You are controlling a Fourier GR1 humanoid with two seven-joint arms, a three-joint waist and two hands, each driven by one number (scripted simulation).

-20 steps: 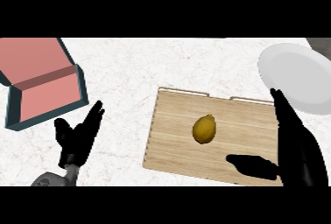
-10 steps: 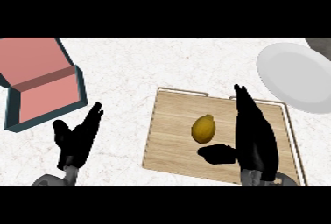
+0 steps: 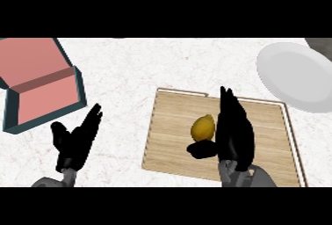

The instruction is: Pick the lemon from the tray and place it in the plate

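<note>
**Mia:** Since a moment ago, the right hand (image 3: 232, 132) has slid left over the tray, and now it is right next to the lemon (image 3: 203, 128).

**Ben:** Are its fingers (image 3: 228, 105) holding the lemon?

**Mia:** No. They are long and straight, pointing up the picture, just to the right of the lemon. The thumb (image 3: 201, 149) sticks out to the left, just under the lemon. I cannot tell if it touches.

**Ben:** Where is the lemon?

**Mia:** It lies in the middle of the wooden tray (image 3: 175, 132). It is yellow and egg-shaped. The tray is flat, light brown, with a thin pale rim.

**Ben:** And the other hand?

**Mia:** The left hand (image 3: 74, 143) rests at the lower left, over the white speckled table (image 3: 130, 70), fingers straight and up.

**Ben:** What else?

**Mia:** A round white plate (image 3: 295, 74) sits at the top right, cut off by the edge. A pink box (image 3: 39, 83) with dark sides is at the left, cut off too. The right hand hides part of the tray.
</note>
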